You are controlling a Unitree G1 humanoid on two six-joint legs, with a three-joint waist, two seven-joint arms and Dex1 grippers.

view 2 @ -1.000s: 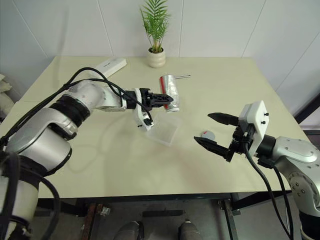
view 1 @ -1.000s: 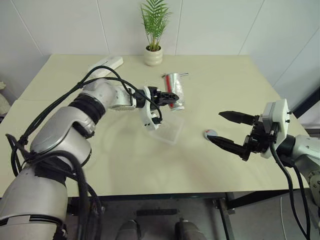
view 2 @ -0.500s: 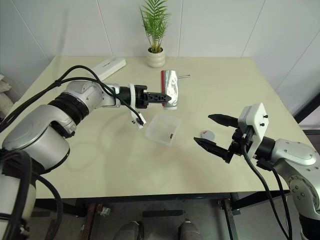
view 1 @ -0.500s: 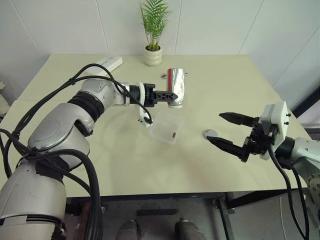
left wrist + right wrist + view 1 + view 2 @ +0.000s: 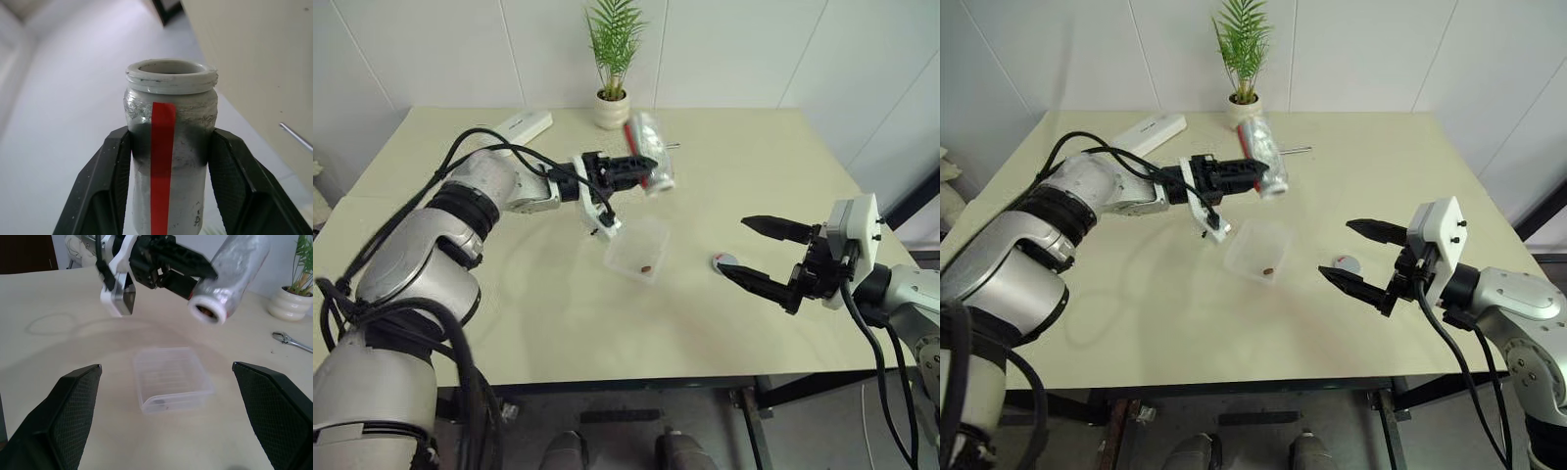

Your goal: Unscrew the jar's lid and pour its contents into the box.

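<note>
Left gripper (image 5: pixel 641 166) clamps the jar (image 5: pixel 651 164) in the air, lidless, just above and beyond the box (image 5: pixel 638 247).

The jar hangs tilted, its open mouth toward the right gripper (image 5: pixel 752 251), whose fingers are spread wide and empty. A tiny brown bit (image 5: pixel 648 267) lies inside the box, below the left gripper. The lid (image 5: pixel 724 260) sits on the table (image 5: pixel 558 323) close beside the right gripper's lower finger.

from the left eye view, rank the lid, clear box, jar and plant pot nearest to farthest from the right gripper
1. The lid, on the table just beside the right gripper.
2. The box, mid-table, toward the robot's left.
3. The jar, in the air, held in the left gripper.
4. The plant pot, at the far edge.
</note>
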